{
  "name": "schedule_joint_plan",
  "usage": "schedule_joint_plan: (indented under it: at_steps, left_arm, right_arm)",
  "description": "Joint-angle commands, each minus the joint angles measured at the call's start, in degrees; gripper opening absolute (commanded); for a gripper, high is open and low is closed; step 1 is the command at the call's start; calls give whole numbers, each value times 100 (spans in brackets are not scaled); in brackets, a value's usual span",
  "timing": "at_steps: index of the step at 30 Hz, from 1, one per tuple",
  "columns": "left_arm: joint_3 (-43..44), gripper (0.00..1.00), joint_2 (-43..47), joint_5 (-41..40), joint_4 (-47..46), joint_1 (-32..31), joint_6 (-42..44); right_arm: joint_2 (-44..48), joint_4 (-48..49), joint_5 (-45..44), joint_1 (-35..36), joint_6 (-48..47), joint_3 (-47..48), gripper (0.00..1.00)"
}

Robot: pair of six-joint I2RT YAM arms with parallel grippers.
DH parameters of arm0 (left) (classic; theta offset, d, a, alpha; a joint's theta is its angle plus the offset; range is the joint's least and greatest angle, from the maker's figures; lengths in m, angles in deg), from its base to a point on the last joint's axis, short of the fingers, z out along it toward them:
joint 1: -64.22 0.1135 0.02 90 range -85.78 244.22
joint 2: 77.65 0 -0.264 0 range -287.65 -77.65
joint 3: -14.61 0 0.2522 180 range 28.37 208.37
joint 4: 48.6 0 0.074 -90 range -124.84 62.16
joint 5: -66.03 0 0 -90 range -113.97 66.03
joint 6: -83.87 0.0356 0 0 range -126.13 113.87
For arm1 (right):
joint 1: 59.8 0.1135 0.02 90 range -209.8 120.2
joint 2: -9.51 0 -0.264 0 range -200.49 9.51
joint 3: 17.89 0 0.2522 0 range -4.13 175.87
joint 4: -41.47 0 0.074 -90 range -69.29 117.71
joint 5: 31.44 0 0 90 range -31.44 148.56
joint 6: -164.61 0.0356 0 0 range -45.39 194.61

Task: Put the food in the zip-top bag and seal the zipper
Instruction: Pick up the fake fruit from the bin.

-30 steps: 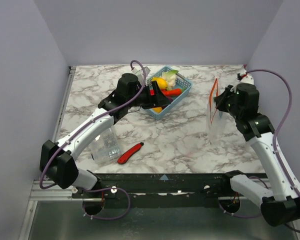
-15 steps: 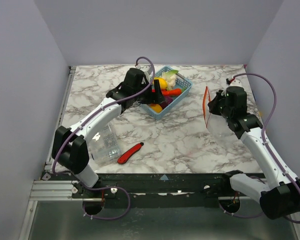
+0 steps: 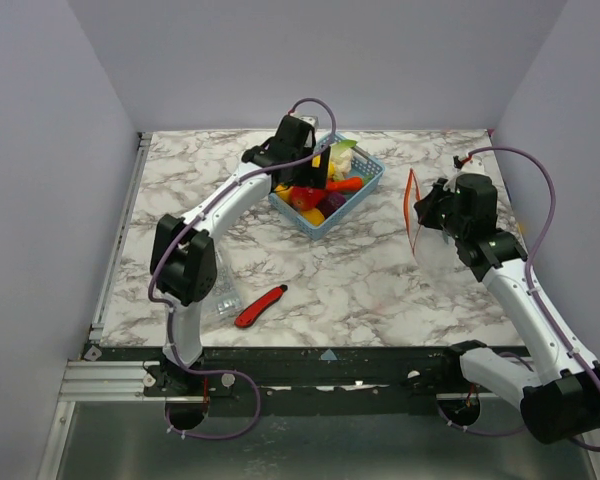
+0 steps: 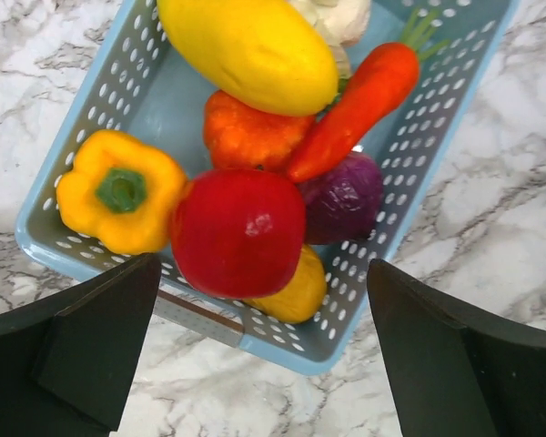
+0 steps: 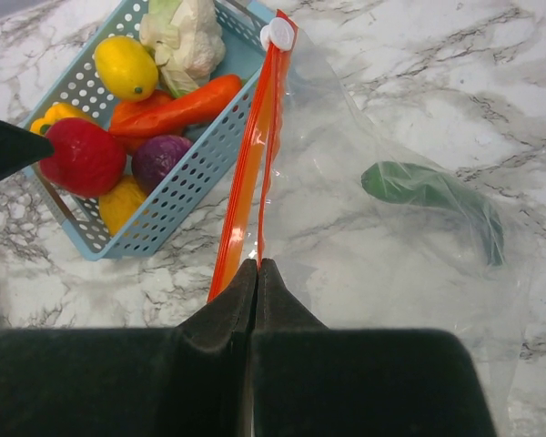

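blue plastic lattice makes the basket (image 4: 109,96), and most of the food (image 4: 247,137) lies heaped inside it: a yellow pepper (image 4: 118,189), a round red piece (image 4: 238,232), a purple one (image 4: 346,196), a carrot (image 4: 355,96) and a big yellow piece (image 4: 250,41). the left gripper (image 4: 266,273) hangs over the basket with its fingers spread wide and nothing between them — the red piece sits straight below, centred in the gap, on top of the heap. it is round, so i judge no turn of the wrist is needed. the carrot, by contrast, lies with its long axis slanting across the line between the fingers. the left arm is clearly the nearer one to the basket.

the right gripper (image 5: 257,264) is pinched together on the zipper (image 5: 255,164), holding that edge of the zip-top bag (image 5: 382,273) up off the marble table (image 3: 360,290), to the right of the basket and apart from it. one green piece (image 5: 428,196) already lies inside the bag. whether the mouth gapes enough to take the red piece cannot be told — the strip looks nearly flat.
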Motion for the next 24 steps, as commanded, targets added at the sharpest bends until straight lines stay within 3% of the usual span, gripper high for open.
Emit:
schedule_joint_plan:
  at_steps: [1, 7, 13, 16, 24]
  left_arm:
    - [704, 97, -607, -482, 680, 11, 392]
    - [777, 89, -961, -162, 596, 8, 314]
    - [759, 88, -1159, -112, 559, 13, 300]
    - [791, 80, -1222, -68, 530, 11, 337]
    - [923, 34, -1138, -96, 567, 25, 449]
  right_arm:
    - [72, 168, 145, 23, -92, -67, 0]
    - [90, 180, 145, 22, -94, -70, 0]
    - [47, 183, 181, 25, -97, -61, 0]
    - [37, 188, 180, 16, -104, -67, 0]
    - [51, 161, 175, 21, -114, -80, 0]
